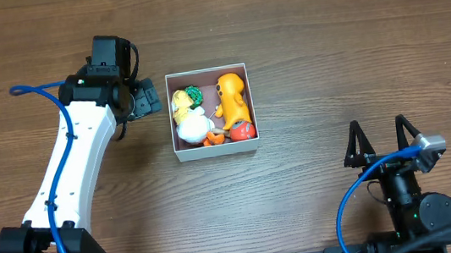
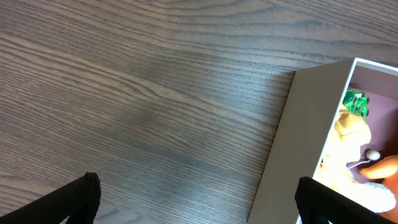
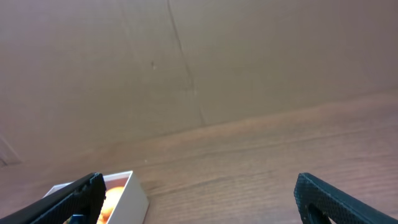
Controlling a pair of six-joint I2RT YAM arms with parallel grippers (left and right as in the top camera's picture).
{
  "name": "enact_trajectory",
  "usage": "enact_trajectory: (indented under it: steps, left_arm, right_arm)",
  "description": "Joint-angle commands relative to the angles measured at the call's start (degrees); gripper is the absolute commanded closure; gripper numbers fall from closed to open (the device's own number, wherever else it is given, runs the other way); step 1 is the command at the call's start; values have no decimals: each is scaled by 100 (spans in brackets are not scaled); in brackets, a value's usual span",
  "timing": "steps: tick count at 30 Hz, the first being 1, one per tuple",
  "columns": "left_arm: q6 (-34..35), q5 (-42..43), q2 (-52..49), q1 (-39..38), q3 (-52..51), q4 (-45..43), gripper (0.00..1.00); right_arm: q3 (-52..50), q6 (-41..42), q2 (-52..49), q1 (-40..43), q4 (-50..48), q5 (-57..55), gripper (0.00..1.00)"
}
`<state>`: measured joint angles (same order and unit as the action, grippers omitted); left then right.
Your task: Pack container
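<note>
at the left of the table (image 1: 326,38), the left gripper (image 1: 147,98) is held just beside the container (image 1: 216,152), outside its left wall. its jaws are spread wide, with nothing between them. in the left wrist view, bare wood fills the gap and the white outer wall is seen close by one finger (image 2: 326,202). the container is placed near the table's middle and is filled with a white and yellow toy (image 1: 191,123), a green toy (image 1: 194,94), an orange toy (image 1: 232,94) and a red toy (image 1: 244,130). well apart, at the lower right, the right gripper (image 1: 378,145) is found with jaws parted and empty. in its wrist view, the container is seen low at the left edge, off beyond the fingertips.
</note>
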<state>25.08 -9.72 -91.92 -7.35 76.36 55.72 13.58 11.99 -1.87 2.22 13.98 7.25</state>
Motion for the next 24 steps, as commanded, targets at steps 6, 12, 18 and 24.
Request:
enact_trajectory:
  steps: [6,12,18,24]
  left_arm:
    - [-46,-79,160,22,129,-11,0]
    - [-46,-79,160,22,129,-9,0]
    - [-46,-79,160,22,129,-11,0]
    - [-46,-79,160,20,129,-9,0]
  right_arm:
    - [-717,-9,170,11,-570,-105,0]
    - [-1036,-44,170,11,-988,-116,0]
    - [-1263,-481,170,4,-992,-92,0]
    - [-1314,-496,170,4,-986,-116,0]
